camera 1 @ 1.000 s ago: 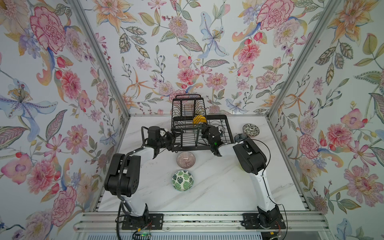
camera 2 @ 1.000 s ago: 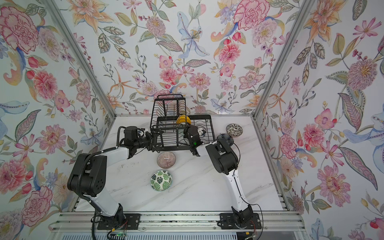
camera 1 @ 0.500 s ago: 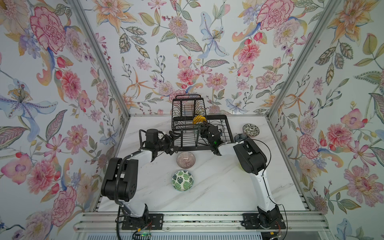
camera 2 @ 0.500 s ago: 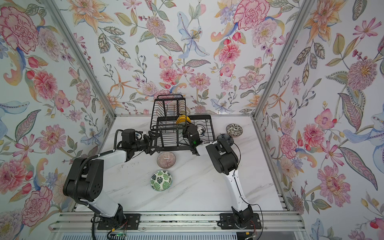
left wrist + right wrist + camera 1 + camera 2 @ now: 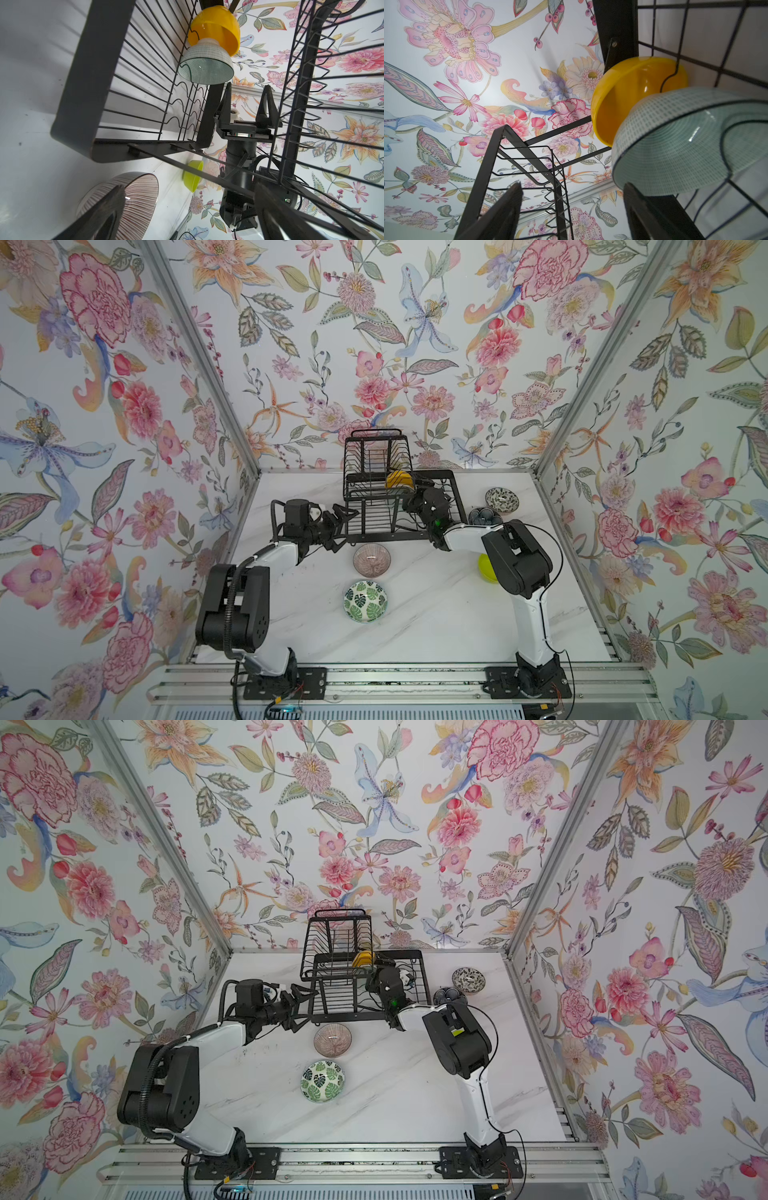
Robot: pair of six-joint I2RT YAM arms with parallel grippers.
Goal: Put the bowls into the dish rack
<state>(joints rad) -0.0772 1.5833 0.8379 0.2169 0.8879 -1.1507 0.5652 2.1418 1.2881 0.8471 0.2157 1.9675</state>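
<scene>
left arm (image 5: 274, 556): white links; black joint housings; ribbed black cable hose (image 5: 232, 601)
right arm (image 5: 462, 537): white links; black joints; thin black cable (image 5: 557, 556); green light (image 5: 437, 524) at wrist
left gripper (image 5: 348, 530): black triangular jaws
bases (image 5: 284, 684): black plates; loose thin wires

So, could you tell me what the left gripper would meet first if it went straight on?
Probably the dish rack: the left gripper points at the lower tray's side frame, close ahead; depth is unclear.
</scene>
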